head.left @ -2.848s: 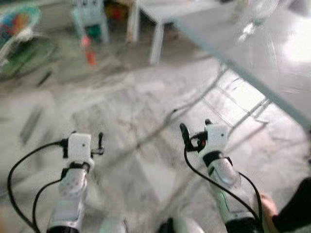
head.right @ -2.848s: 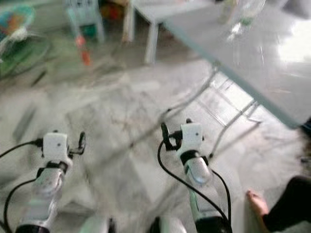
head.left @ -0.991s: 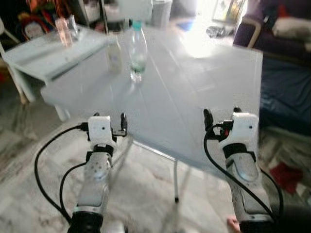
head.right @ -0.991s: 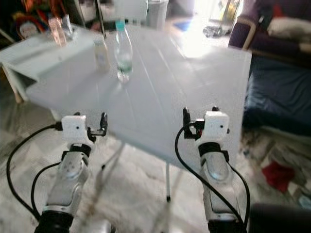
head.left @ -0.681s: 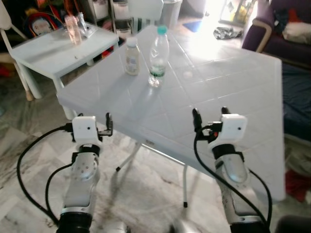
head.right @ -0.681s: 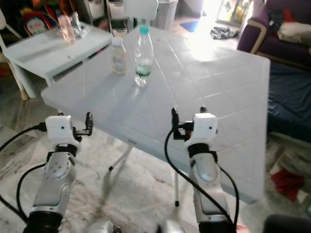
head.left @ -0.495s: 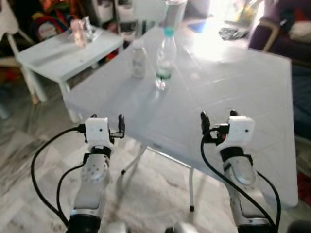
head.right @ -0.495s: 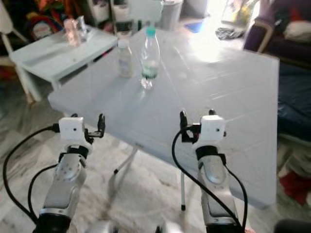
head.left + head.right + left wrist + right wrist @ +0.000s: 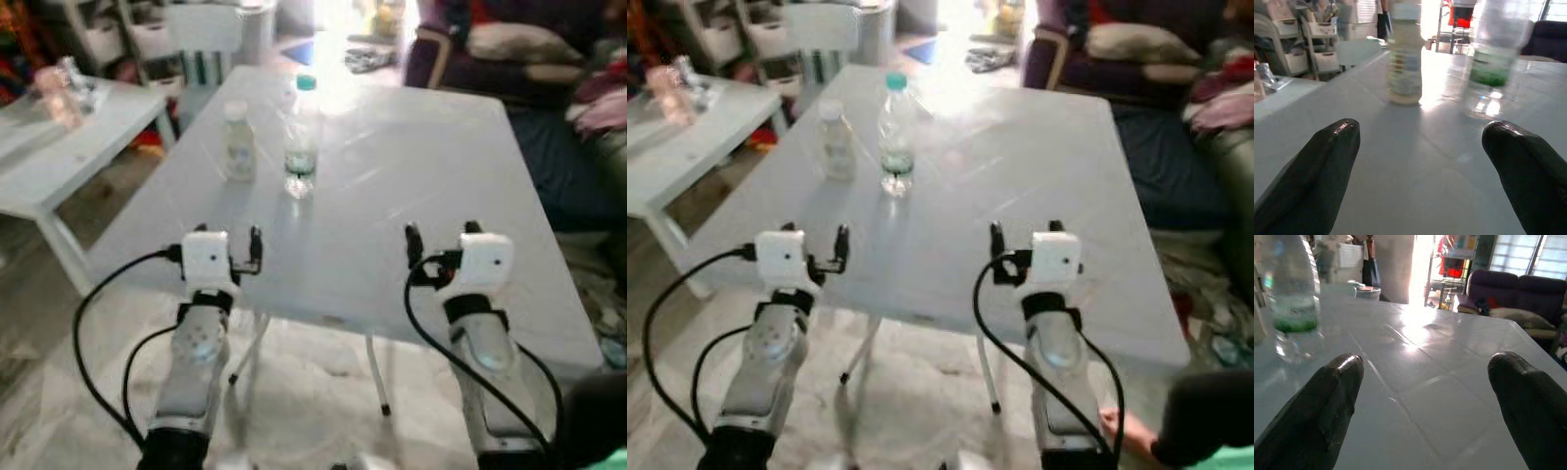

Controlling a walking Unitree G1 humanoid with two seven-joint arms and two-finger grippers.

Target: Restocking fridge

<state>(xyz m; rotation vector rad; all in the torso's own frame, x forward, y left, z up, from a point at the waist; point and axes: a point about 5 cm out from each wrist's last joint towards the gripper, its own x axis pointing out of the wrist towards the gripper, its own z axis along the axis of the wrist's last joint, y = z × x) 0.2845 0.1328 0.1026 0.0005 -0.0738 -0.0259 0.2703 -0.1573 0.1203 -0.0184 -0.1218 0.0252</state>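
White plastic table [image 9: 411,176], both my grippers spread and empty at its near edge.
Left gripper [image 9: 1422,147], right gripper [image 9: 1425,382]; water bottle [image 9: 895,132] green label unreadable, beside small bottle [image 9: 834,140], far side.

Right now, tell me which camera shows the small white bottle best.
The left wrist view: the small white bottle stands upright, close and centred on the white table, beside the clear water bottle, framed by the open left gripper. Both eye views show it farther off and blurred. The right wrist view catches at most a sliver at its edge.
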